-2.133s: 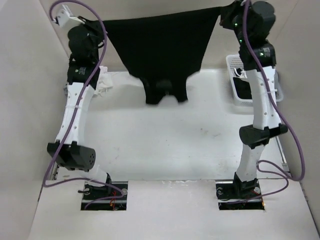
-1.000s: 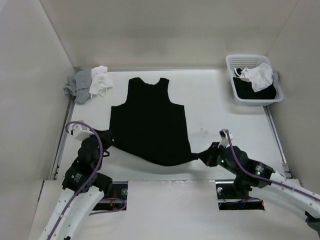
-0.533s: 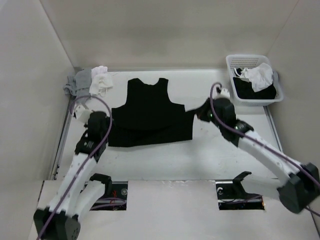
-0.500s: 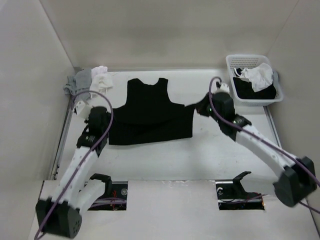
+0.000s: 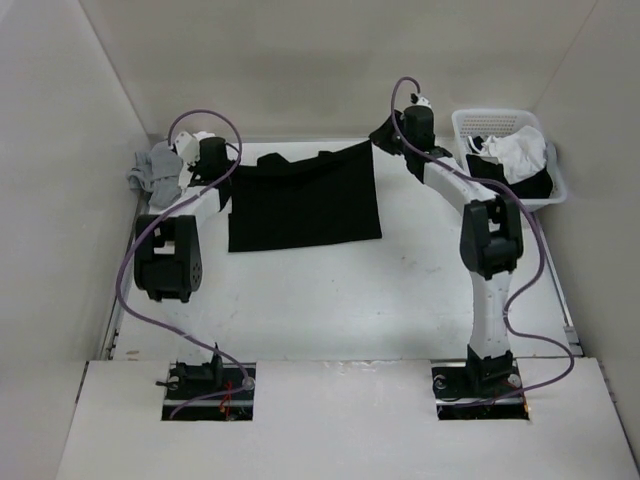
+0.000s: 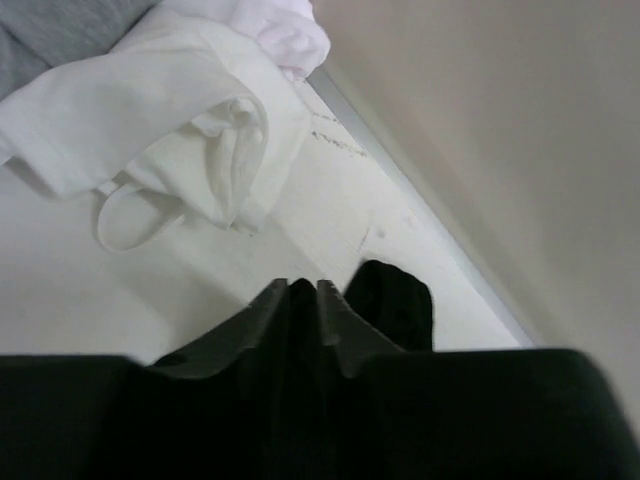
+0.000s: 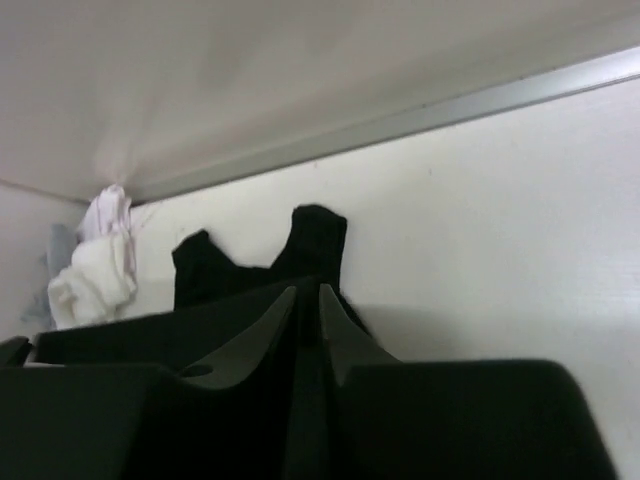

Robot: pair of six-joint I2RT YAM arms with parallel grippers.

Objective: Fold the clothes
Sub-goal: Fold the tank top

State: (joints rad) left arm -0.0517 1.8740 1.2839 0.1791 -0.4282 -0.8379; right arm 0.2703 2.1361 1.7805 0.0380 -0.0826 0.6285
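Observation:
The clothes (image 5: 305,200), a thin black sleeveless top, lie folded over on themselves on the far half of the table. My left gripper (image 5: 218,165) is at the fold's far left corner and my right gripper (image 5: 385,135) at its far right corner, where the cloth rises slightly off the table. In the left wrist view the left gripper (image 6: 303,288) has its jaws narrowly apart with black cloth between them, and a black strap (image 6: 395,300) lies just beyond. The right gripper (image 7: 307,292) looks the same in its wrist view, with two straps (image 7: 315,235) ahead.
A white basket (image 5: 505,118) with black and white garments stands at the far right, beside my right arm. A pile of grey and white garments (image 5: 165,165) lies at the far left, close to my left gripper; the white garment (image 6: 180,100) is at the upper left of its wrist view. The back wall is near.
Both arms have swept from the near edge to the far side, carrying the hem over the top and folding it in half. Both arms now reach far back.

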